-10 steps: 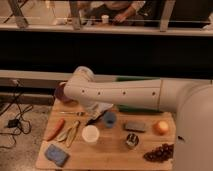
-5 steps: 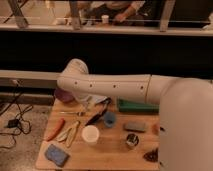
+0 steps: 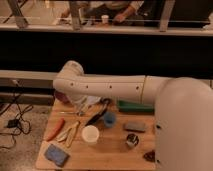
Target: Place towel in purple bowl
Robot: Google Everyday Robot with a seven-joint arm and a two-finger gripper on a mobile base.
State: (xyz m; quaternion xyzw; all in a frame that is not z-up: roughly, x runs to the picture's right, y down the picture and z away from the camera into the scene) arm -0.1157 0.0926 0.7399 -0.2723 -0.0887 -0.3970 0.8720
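Below the arm's elbow, the gripper hangs well above the wooden table, with pale cloth, apparently the towel, bunched at it; whether it is clamped on the cloth cannot be told. Behind and to its left, a sliver of the purple bowl shows, mostly hidden by the arm. Risks, as judged: limp cloth draping outside the rim, or dragging across the white cup nearby.

Wooden table, smooth plastic arm
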